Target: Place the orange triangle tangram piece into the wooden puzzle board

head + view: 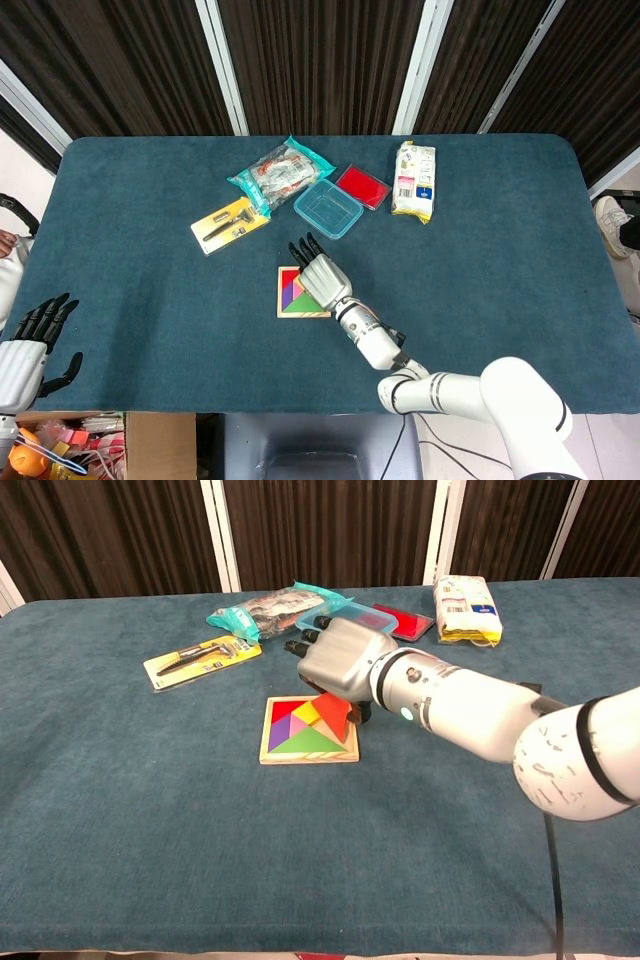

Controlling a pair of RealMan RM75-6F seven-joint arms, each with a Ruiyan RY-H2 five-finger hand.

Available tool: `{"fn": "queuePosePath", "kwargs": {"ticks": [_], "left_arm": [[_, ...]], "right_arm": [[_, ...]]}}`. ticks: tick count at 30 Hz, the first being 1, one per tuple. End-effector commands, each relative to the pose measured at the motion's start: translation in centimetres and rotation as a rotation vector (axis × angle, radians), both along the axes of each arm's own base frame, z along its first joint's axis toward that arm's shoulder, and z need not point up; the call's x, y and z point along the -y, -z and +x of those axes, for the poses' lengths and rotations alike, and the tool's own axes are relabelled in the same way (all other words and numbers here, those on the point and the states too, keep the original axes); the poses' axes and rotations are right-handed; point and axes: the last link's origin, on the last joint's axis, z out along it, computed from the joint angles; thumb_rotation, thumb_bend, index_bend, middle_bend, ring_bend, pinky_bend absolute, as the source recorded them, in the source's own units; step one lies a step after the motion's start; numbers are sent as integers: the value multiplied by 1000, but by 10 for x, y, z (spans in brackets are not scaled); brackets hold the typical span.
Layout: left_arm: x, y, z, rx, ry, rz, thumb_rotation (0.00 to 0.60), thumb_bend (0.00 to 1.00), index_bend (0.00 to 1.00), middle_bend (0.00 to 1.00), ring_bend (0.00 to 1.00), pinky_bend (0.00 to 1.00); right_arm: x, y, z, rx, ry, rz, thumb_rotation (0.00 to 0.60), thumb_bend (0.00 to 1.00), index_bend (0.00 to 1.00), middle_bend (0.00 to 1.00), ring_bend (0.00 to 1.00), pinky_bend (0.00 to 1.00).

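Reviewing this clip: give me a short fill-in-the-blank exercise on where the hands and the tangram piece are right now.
1. The orange triangle is held by the robot's ____ hand.
2. That hand is directly over the wooden puzzle ____, which lies flat on the blue table.
3. The left hand sits at the table's near-left edge and holds ____.
4. The clear blue tub lies between the snack bag and the ____ lid.

Missing words: right; board; nothing; red
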Motion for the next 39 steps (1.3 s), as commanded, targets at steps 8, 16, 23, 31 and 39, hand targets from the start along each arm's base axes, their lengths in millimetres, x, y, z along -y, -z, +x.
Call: {"fn": "queuePosePath", "kwargs": {"ticks": [8, 16, 23, 31, 39], "left_arm": [[0, -1, 0, 2, 0, -2, 600, 457, 0, 0, 11, 129], [2, -1, 0, 7, 6, 0, 600, 458, 0, 0, 11, 129], [1, -2, 0, 9, 5, 0, 600, 458, 0, 0, 12, 129], [0, -2, 0, 11, 2, 5, 600, 456, 0, 0, 12, 129], [1, -3, 0, 15, 5, 5, 600, 455, 0, 0, 12, 129]], "right_arm": [[-3, 0, 1, -1, 4, -2, 600, 471, 606, 13, 0, 0], [-4, 3, 1, -14, 1, -2, 600, 471, 602, 13, 0, 0], [-4, 2, 0, -23, 2, -4, 600, 471, 555, 12, 0, 0], [-5, 3, 0, -30, 5, -5, 600, 471, 501, 13, 0, 0], [-5, 3, 0, -32, 5, -8, 600, 471, 480, 15, 0, 0]]}}
